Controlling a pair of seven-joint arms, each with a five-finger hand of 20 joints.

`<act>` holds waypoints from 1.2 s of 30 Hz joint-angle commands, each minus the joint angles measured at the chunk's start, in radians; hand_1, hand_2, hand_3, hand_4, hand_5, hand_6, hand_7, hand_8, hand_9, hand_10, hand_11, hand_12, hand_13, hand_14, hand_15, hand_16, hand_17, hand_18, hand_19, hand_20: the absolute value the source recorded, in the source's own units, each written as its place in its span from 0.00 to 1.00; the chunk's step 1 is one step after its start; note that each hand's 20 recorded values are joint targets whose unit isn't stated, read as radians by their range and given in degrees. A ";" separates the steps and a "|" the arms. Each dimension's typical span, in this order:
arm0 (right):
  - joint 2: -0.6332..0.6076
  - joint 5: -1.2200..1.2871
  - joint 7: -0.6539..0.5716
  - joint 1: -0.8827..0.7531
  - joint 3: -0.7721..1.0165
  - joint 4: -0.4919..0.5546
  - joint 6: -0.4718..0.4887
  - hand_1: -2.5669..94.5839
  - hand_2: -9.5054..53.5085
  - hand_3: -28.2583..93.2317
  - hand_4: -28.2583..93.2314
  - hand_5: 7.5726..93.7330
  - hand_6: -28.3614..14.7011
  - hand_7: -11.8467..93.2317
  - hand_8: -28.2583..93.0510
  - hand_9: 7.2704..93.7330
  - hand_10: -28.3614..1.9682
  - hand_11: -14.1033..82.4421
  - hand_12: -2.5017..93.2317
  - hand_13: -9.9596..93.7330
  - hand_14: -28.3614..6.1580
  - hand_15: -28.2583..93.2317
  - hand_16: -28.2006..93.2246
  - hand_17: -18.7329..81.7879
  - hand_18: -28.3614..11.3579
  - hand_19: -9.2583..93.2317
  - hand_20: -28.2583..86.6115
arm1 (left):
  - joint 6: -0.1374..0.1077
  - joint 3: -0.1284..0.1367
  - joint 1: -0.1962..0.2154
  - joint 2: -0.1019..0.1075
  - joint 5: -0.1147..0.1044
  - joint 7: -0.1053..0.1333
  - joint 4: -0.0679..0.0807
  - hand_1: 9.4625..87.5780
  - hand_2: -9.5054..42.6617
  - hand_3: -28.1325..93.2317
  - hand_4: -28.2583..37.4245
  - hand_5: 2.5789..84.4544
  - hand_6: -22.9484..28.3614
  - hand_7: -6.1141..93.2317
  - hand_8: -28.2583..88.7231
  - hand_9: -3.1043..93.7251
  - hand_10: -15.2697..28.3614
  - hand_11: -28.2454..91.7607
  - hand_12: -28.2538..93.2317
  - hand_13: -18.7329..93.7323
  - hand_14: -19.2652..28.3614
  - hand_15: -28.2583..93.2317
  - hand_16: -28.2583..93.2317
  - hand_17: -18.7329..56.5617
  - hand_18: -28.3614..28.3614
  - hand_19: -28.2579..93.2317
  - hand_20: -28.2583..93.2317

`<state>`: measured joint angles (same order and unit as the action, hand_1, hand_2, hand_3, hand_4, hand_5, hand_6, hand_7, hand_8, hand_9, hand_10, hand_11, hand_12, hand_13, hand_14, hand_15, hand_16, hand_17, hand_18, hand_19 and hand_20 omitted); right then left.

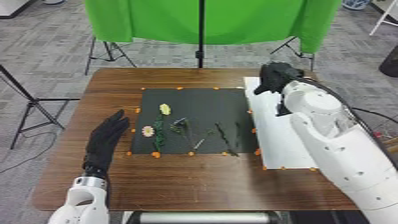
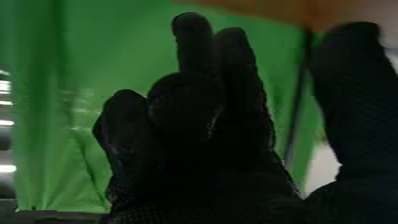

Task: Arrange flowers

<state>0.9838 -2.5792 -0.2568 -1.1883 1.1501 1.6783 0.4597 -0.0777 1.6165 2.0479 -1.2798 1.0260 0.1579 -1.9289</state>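
Observation:
In the head view my right hand (image 1: 278, 77) is over the far end of the white sheet (image 1: 282, 145), with fingers relaxed. The right wrist view shows this hand (image 2: 209, 135) holding nothing, its thumb apart from the fingers. My left hand (image 1: 106, 137) lies open left of the black mat (image 1: 204, 100). On the mat are a yellow flower (image 1: 164, 109) above green leaves (image 1: 159, 135), a pale pink flower (image 1: 148, 131), a small bluish flower (image 1: 180, 122) and a thin dark stem (image 1: 224, 136). A short pale stick (image 1: 198, 144) lies between them.
Small orange pieces (image 1: 155, 155) line the edges of mat and sheet on the brown table (image 1: 178, 185). Behind the table stands a green cloth (image 1: 160, 22) on a black stand. A blurred orange-brown shape (image 2: 266, 10) crosses the right wrist view.

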 commanded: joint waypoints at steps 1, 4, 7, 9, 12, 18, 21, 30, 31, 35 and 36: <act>0.021 -0.073 -0.046 -0.013 0.044 -0.122 0.024 0.34 0.00 0.74 0.13 0.58 0.65 0.20 0.18 0.70 0.34 0.28 0.26 0.87 0.58 0.77 0.52 0.76 0.34 1.00 0.76 | 0.009 -0.005 0.008 -0.003 0.005 -0.013 0.006 0.14 0.16 0.77 0.06 0.48 0.52 0.12 0.20 0.48 0.61 0.31 0.34 0.44 0.69 0.30 0.24 0.30 0.67 0.24 0.36; 0.037 -0.084 -0.052 -0.009 0.058 -0.161 0.030 0.34 0.00 0.74 0.13 0.55 0.66 0.19 0.18 0.68 0.32 0.28 0.26 0.86 0.57 0.78 0.52 0.76 0.34 1.00 0.76 | 0.009 -0.006 0.006 -0.003 0.005 -0.014 0.007 0.14 0.16 0.77 0.06 0.48 0.52 0.12 0.20 0.48 0.61 0.31 0.34 0.44 0.69 0.30 0.24 0.30 0.67 0.24 0.36; 0.056 -0.129 -0.051 -0.009 0.073 -0.204 0.025 0.34 0.00 0.74 0.14 0.55 0.66 0.19 0.18 0.68 0.32 0.27 0.26 0.86 0.58 0.78 0.52 0.76 0.34 1.00 0.75 | 0.010 -0.005 0.010 -0.004 0.005 -0.013 0.005 0.14 0.16 0.76 0.06 0.48 0.52 0.12 0.20 0.48 0.61 0.31 0.34 0.44 0.69 0.30 0.24 0.30 0.67 0.24 0.36; 0.065 -0.125 -0.065 -0.016 0.090 -0.223 0.022 0.34 0.00 0.74 0.13 0.55 0.66 0.19 0.18 0.68 0.32 0.27 0.26 0.86 0.58 0.78 0.51 0.76 0.34 1.00 0.75 | 0.013 -0.006 0.005 -0.001 0.004 -0.015 0.007 0.14 0.16 0.76 0.06 0.48 0.52 0.12 0.20 0.48 0.61 0.31 0.34 0.44 0.69 0.30 0.24 0.30 0.67 0.24 0.36; 0.074 -0.107 -0.077 -0.029 0.110 -0.242 0.015 0.35 0.00 0.74 0.13 0.55 0.67 0.20 0.18 0.69 0.32 0.27 0.25 0.87 0.58 0.78 0.51 0.76 0.34 1.00 0.75 | 0.013 -0.005 0.005 0.002 0.005 -0.013 0.007 0.14 0.16 0.77 0.06 0.48 0.52 0.12 0.20 0.48 0.61 0.31 0.34 0.44 0.69 0.30 0.24 0.30 0.67 0.24 0.36; 0.097 -0.069 -0.096 -0.054 0.136 -0.279 -0.041 0.44 0.00 0.75 0.12 0.58 0.66 0.21 0.18 0.73 0.35 0.28 0.24 0.88 0.62 0.77 0.51 0.77 0.37 1.00 0.74 | 0.018 -0.005 0.005 0.001 0.004 -0.015 0.007 0.14 0.16 0.76 0.07 0.48 0.52 0.12 0.20 0.48 0.61 0.31 0.34 0.44 0.69 0.30 0.24 0.30 0.67 0.24 0.36; 0.098 -0.064 -0.076 -0.075 0.139 -0.298 -0.154 0.51 0.00 0.76 0.11 0.63 0.66 0.24 0.17 0.77 0.41 0.30 0.23 0.90 0.67 0.77 0.51 0.79 0.40 1.00 0.74 | 0.016 -0.006 0.002 0.000 0.004 -0.015 0.008 0.14 0.16 0.77 0.07 0.48 0.52 0.12 0.20 0.48 0.61 0.31 0.34 0.44 0.69 0.30 0.24 0.30 0.67 0.24 0.36; 0.067 -0.022 -0.036 -0.066 0.089 -0.268 -0.372 0.68 0.00 0.68 0.10 0.85 0.66 0.28 0.32 0.99 0.66 0.22 0.39 0.98 0.77 0.75 0.51 0.86 0.44 1.00 0.76 | 0.013 -0.005 0.000 -0.004 0.004 -0.008 0.008 0.14 0.16 0.76 0.07 0.48 0.52 0.12 0.20 0.48 0.61 0.31 0.34 0.44 0.69 0.30 0.24 0.30 0.67 0.24 0.36; 0.057 -0.007 -0.035 -0.060 0.076 -0.245 -0.384 0.68 0.00 0.68 0.10 0.86 0.66 0.28 0.32 0.99 0.66 0.22 0.40 0.98 0.77 0.75 0.51 0.86 0.44 1.00 0.77 | 0.011 -0.005 0.003 -0.004 0.003 -0.007 0.007 0.14 0.16 0.76 0.06 0.48 0.52 0.12 0.20 0.48 0.61 0.31 0.34 0.44 0.69 0.30 0.24 0.30 0.67 0.24 0.36; 0.015 0.051 -0.005 -0.028 0.007 -0.130 -0.384 0.68 0.00 0.68 0.10 0.87 0.65 0.28 0.32 0.99 0.66 0.22 0.41 0.98 0.78 0.75 0.51 0.87 0.44 1.00 0.77 | 0.012 -0.005 0.000 -0.003 0.003 -0.011 0.009 0.14 0.16 0.76 0.06 0.48 0.52 0.12 0.20 0.48 0.61 0.31 0.34 0.44 0.69 0.30 0.24 0.30 0.67 0.24 0.36; 0.006 0.072 0.010 -0.018 -0.014 -0.100 -0.367 0.68 0.00 0.68 0.10 0.87 0.65 0.28 0.32 1.00 0.66 0.22 0.41 0.98 0.78 0.75 0.52 0.87 0.44 1.00 0.77 | 0.014 -0.005 -0.001 -0.003 0.004 -0.010 0.010 0.14 0.16 0.77 0.07 0.48 0.52 0.12 0.20 0.48 0.61 0.31 0.34 0.44 0.69 0.30 0.24 0.30 0.67 0.24 0.36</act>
<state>1.0461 -2.5828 -0.3030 -1.2617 1.2225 1.3990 0.0896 -0.0726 1.6143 2.0431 -1.2788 1.0261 0.1554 -1.9276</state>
